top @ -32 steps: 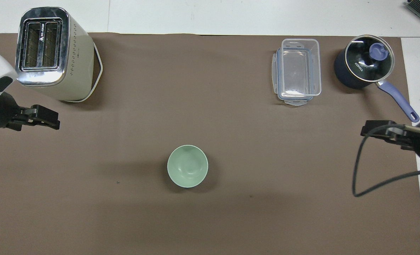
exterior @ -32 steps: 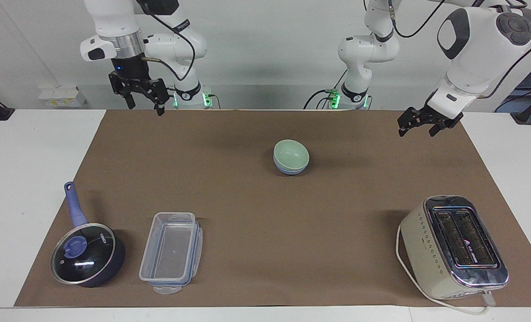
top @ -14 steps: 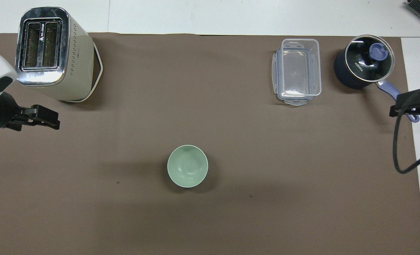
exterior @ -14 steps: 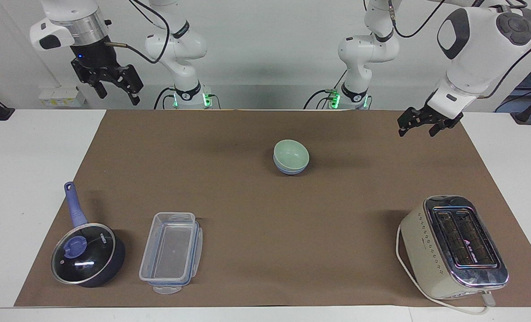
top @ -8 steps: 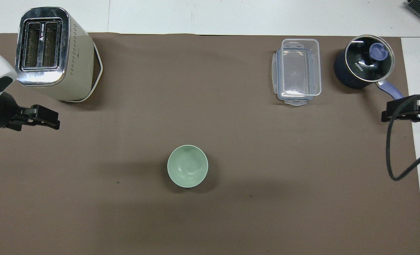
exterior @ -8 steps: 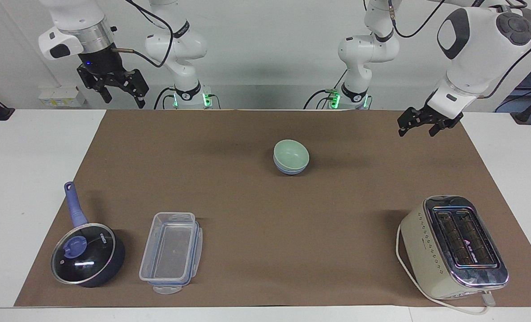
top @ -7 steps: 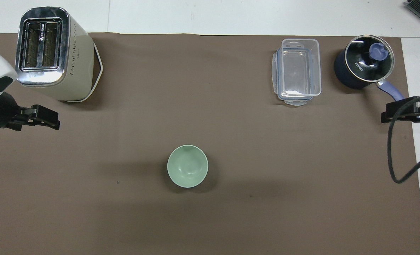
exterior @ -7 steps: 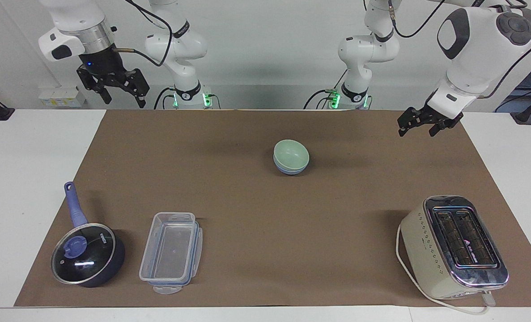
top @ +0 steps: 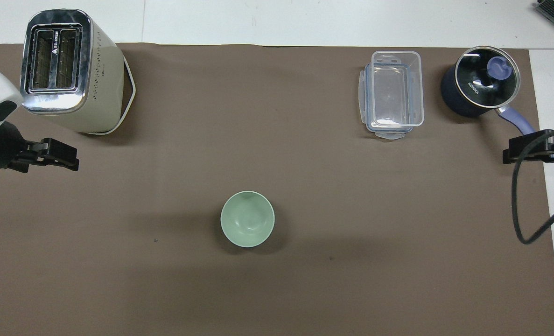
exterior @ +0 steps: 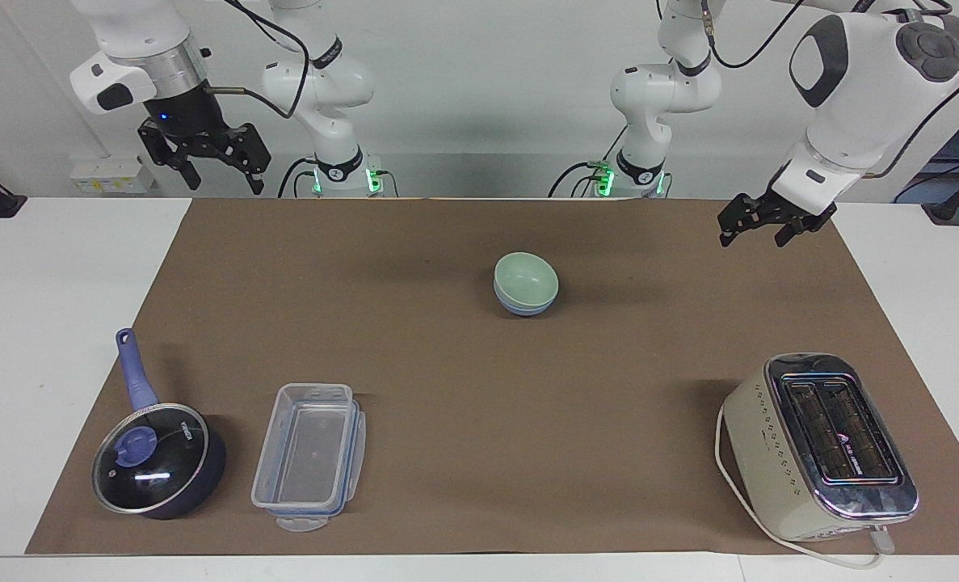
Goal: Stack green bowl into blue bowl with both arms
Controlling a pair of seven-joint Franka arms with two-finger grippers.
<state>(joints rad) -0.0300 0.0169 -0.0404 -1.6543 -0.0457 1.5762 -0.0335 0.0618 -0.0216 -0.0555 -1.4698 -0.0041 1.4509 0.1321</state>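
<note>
The green bowl (exterior: 526, 277) already sits inside the blue bowl (exterior: 521, 306), midway between 2 raised, open, empty grippers, left (exterior: 758, 226) and right (exterior: 204, 162).

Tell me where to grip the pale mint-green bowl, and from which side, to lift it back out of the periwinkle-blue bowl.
Grip the pale mint-green bowl by its rim, coming straight down from above, one finger inside and one outside. It sits upright, nested in the periwinkle-blue bowl, but most of its wall stands clear and only a thin blue band shows beneath it. No other thing stands close beside it.
</note>
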